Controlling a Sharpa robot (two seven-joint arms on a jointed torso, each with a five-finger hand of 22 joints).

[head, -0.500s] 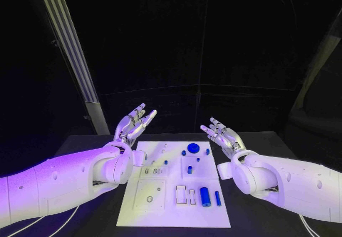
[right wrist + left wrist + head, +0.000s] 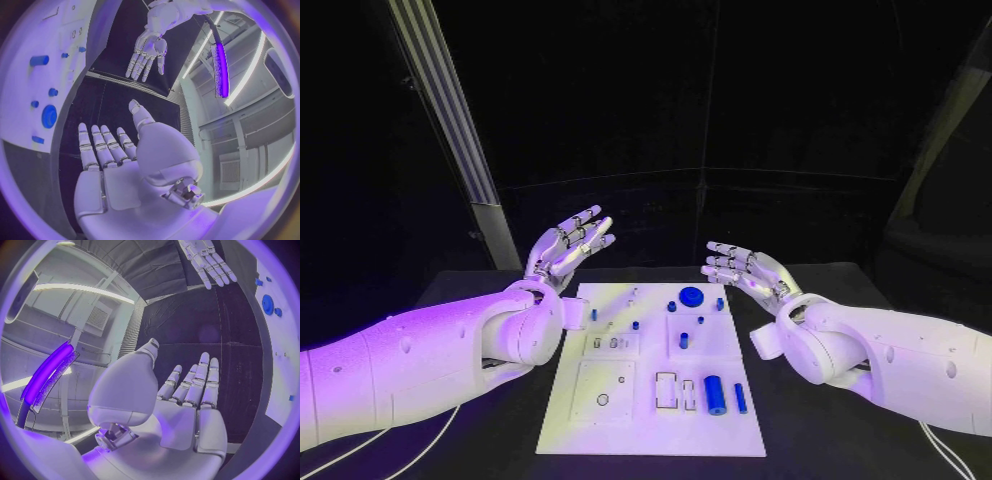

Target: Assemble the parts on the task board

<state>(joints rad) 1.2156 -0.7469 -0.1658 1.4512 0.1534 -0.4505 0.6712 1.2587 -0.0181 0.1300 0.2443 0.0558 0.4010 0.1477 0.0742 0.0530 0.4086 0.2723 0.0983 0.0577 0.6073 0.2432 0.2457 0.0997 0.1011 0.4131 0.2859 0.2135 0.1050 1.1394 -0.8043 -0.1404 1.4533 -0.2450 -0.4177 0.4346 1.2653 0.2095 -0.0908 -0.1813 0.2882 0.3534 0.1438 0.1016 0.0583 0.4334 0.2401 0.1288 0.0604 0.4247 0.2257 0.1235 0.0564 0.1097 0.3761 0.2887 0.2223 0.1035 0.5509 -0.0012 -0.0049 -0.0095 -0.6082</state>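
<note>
While the white task board [image 2: 610, 420] lies flat at the table's middle, its blue parts [image 2: 714, 396] sit nearest at about five o'clock, with a round one [image 2: 691, 296] farther off at the twelve o'clock end. Beyond and beside the board, the left hand [image 2: 570, 245] at ten o'clock and the right hand [image 2: 746, 269] at two o'clock hang raised, fingers spread, holding nothing. Since half a second ago, both have kept about the same height and the right has drifted outward.
</note>
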